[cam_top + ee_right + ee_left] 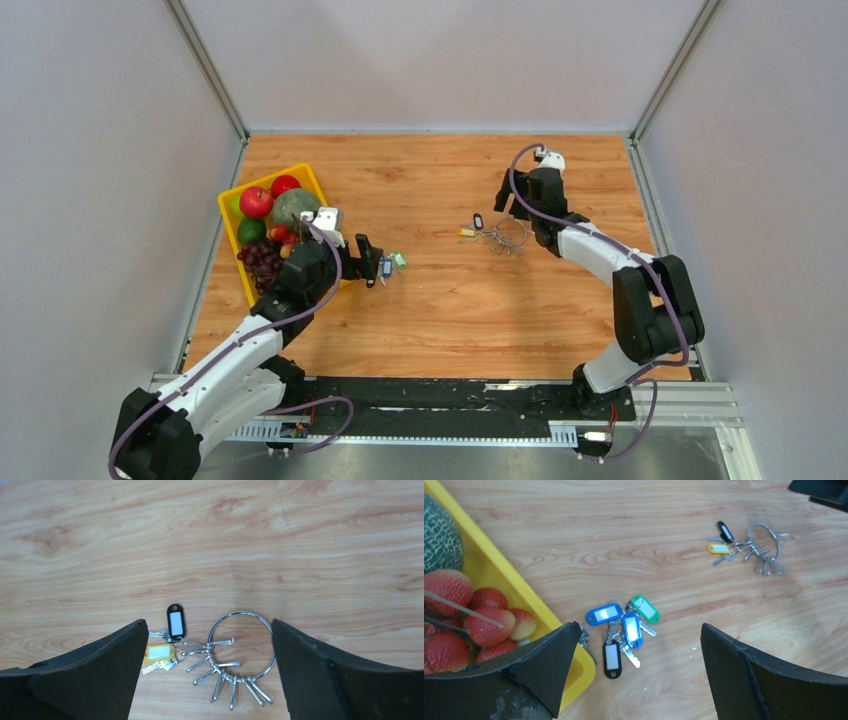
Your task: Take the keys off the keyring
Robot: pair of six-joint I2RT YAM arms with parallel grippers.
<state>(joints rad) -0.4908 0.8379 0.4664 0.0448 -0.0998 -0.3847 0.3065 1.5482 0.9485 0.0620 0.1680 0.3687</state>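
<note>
Two claws divide the work. Biggest of the loose things, the yellow basket [494, 572] of fruit [484, 625] sits at the left of the desk [430, 320] and has no part in the job. The left claw [639, 627] hangs with jaws wide apart and nothing between them, over a heap of four keys [631, 630] with two blue tags, one green and one black. They lie free just beside the basket's corner, well apart from the ring, which looks like the drop spot for keys already off.

The right claw [208, 622], likewise spread and empty, hovers straight above the keyring [241, 612], lined up, I judge, to pin or lift it. The keyring lies flat, right of the desk's middle, with small clips [220, 672] fanned along its lower arc. A black-tagged key [175, 621] and a yellow-tagged key [159, 652] lie close together at its left, seemingly hooked on, so two remain.

Pale grey walls [430, 60] with metal corner posts [208, 70] close in three sides. The desk is warm wood grain, flat and matt.
</note>
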